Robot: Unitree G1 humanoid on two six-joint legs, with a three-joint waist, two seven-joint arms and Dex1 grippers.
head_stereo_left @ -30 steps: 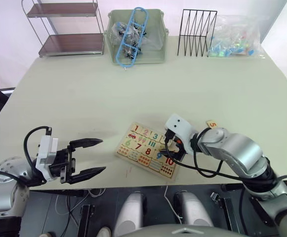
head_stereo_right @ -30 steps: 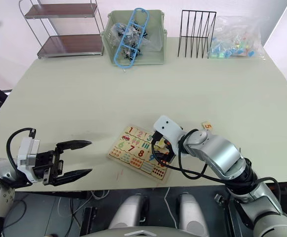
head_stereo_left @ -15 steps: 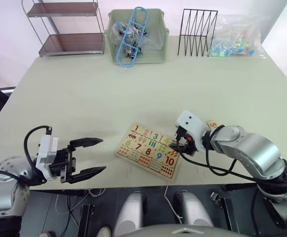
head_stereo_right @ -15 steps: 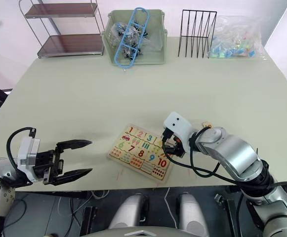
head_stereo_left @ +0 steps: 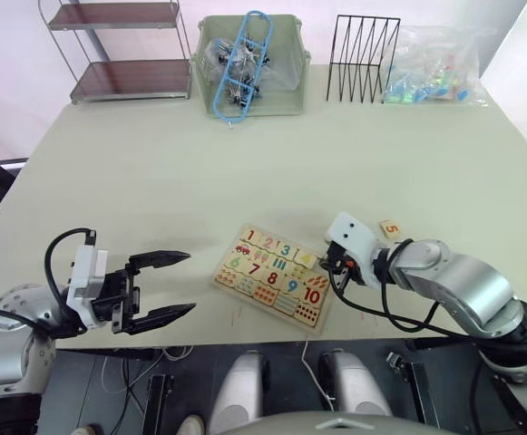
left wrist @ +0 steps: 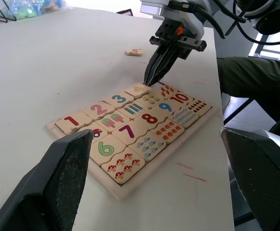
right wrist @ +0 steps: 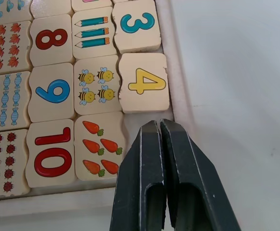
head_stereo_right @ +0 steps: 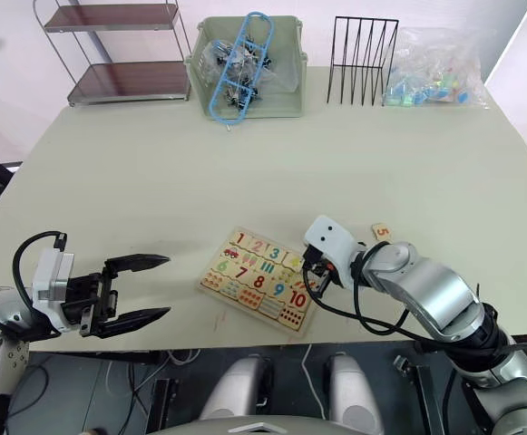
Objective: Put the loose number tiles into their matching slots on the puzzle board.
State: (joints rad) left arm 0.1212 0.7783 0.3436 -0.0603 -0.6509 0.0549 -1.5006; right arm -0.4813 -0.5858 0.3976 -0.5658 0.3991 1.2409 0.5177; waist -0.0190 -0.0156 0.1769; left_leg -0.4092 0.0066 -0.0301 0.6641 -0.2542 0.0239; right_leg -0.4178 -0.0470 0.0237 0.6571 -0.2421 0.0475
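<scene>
Four number tiles, 1 to 4, are sitting in their slots along the far edge of the puzzle board [head_stereo_left: 272, 275], which is lying near the front edge of the table [head_stereo_left: 245, 163]. The 4 tile [right wrist: 143, 82] is seated beside the 3. The slot [right wrist: 147, 118] next to it is showing bare wood. The 5 tile [head_stereo_left: 390, 229] is lying loose on the table, well apart from the board on its right. The right gripper [right wrist: 159, 137] is hovering over that bare slot, fingers pressed together, pinching nothing. The left gripper [head_stereo_left: 161, 285] is hanging at the table's front-left, spread wide, holding nothing, well apart from the board.
</scene>
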